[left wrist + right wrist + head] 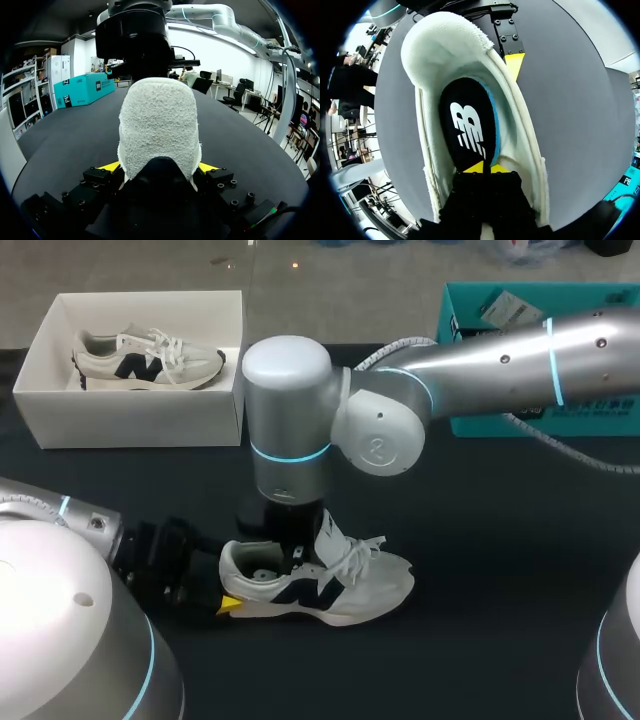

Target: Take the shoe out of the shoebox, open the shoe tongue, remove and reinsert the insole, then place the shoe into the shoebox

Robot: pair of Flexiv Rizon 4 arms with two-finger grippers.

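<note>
Pressed into the left pincer (159, 167), the shoe (159, 125) shows its terry-lined heel, which sits between the two yellow tips; they stand wide and grip it from both sides. The shoe rests on its sole on the dark tabletop (480, 540), toe toward the right. The right pincer (486, 168) is sunk into the shoe's mouth from above, its tips nearly together and pinching the near end of the black insole (467, 125), whose blue edge shows along one side. A white shoebox (130, 420) holding a second shoe (150, 358) stands well apart at the tabletop's far left.
</note>
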